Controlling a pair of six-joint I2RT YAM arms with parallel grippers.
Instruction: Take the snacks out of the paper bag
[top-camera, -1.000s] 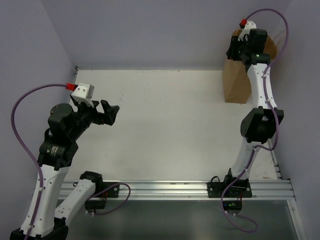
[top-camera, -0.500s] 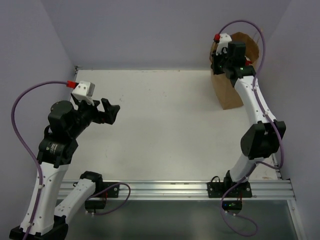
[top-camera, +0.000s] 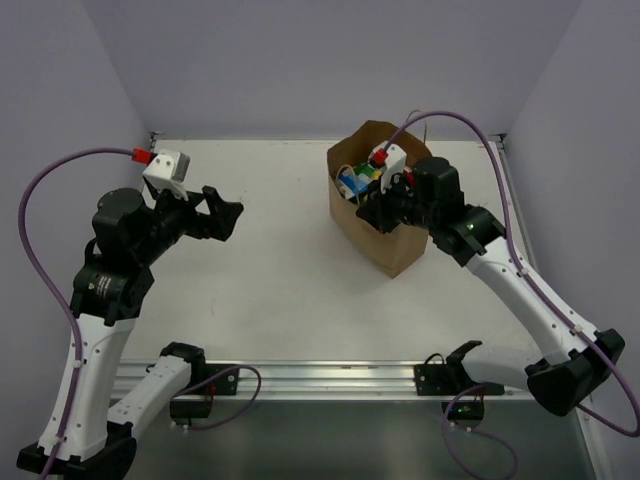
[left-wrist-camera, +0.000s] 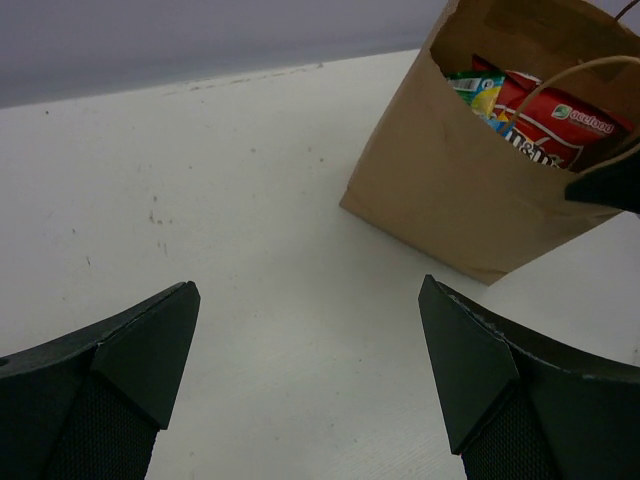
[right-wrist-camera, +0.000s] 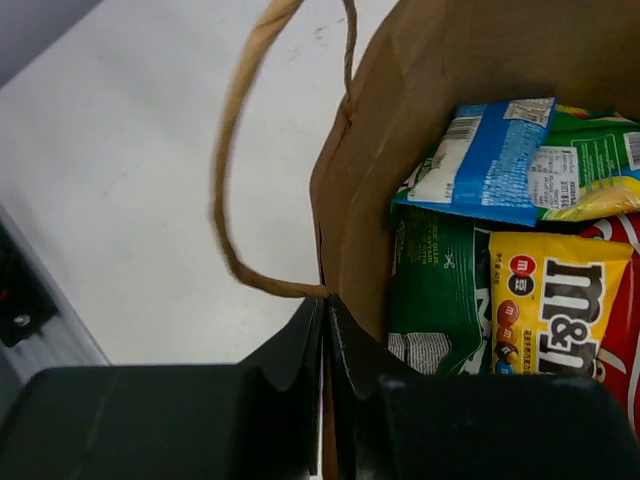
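Note:
The brown paper bag (top-camera: 385, 232) stands tilted at the middle right of the table, its mouth open upward. My right gripper (top-camera: 378, 212) is shut on the bag's rim (right-wrist-camera: 330, 250) beside a handle (right-wrist-camera: 235, 150). Inside lie the snacks: a blue packet (right-wrist-camera: 490, 165), a green packet (right-wrist-camera: 440, 290), a yellow M&M's packet (right-wrist-camera: 555, 310) and a red bag (left-wrist-camera: 555, 125). My left gripper (top-camera: 225, 222) is open and empty at the left, above bare table, well apart from the paper bag (left-wrist-camera: 470, 190).
The white table (top-camera: 270, 270) is walled by lavender panels on three sides. An aluminium rail (top-camera: 340, 380) runs along the near edge with both arm bases. Purple cables loop from both wrists.
My right gripper has carried the paper bag from the far right corner down and left to the middle right of the table. The left arm has shifted only slightly.

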